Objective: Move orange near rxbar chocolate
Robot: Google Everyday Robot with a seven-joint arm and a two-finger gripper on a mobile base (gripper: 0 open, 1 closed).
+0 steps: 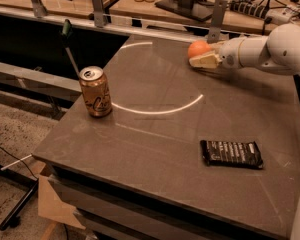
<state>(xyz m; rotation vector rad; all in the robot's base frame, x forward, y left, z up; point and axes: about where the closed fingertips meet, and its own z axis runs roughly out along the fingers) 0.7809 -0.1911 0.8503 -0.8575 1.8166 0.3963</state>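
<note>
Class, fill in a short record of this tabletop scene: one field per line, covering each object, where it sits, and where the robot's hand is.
table: dark grey top
orange: far right part of the table
hand: at the near side of the orange, arm reaching in from the right
rxbar chocolate: lying flat near the front right edge, well apart from the orange
soda can: upright on the left side
task state: orange not yet near the rxbar chocolate

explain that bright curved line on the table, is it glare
Camera view: likely glare, a curved bright streak on the dark table from beside the soda can rightward; light dim and warm; the claw is far right, beside the orange, shadow under its arm.
</note>
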